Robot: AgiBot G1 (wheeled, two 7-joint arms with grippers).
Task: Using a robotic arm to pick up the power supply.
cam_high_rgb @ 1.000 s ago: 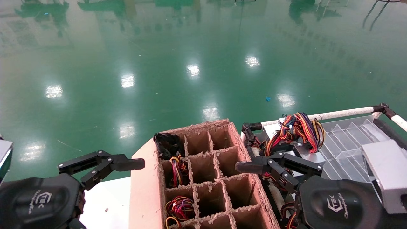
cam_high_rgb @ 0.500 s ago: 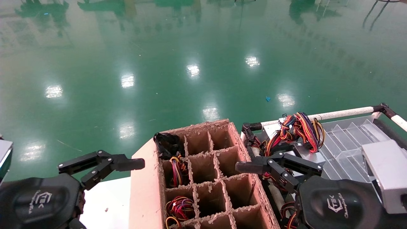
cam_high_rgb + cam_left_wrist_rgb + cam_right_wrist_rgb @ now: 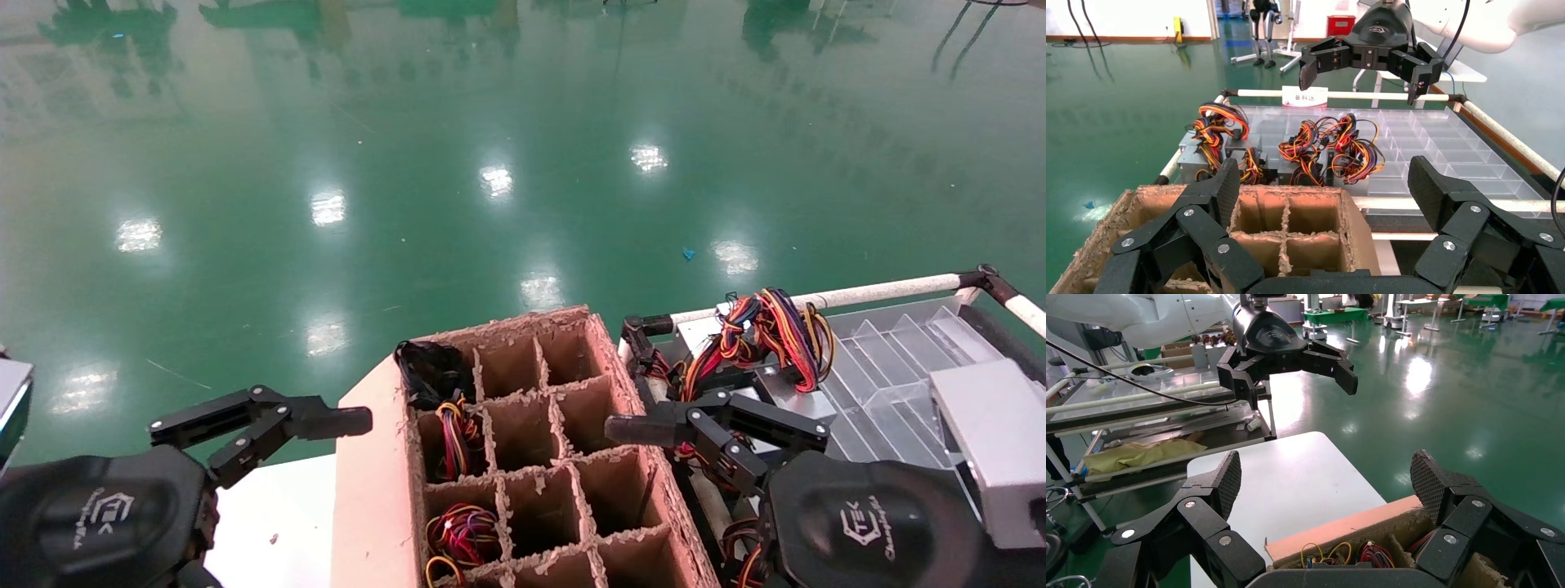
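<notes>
Power supply (image 3: 788,388): silver metal box w/ loose wire bundle (image 3: 768,331), at clear tray's (image 3: 899,359) near-carton edge. Likely rigid, smooth, fairly heavy; grip box sides, not wires. Right gripper (image 3: 695,429) above it, jaws spread. Left gripper (image 3: 261,420) idle beside carton (image 3: 372,490), jaws spread.

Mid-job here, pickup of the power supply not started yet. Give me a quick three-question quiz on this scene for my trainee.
1. True or false: the right gripper is shut on a power supply.
2. Where do the power supplies lie? A) in the clear tray B) on the white table C) on the floor
3. Fill in: the left gripper hovers left of the brown ____.

Key: 1 false, it is open and empty; 2 A; 3 carton.
</notes>
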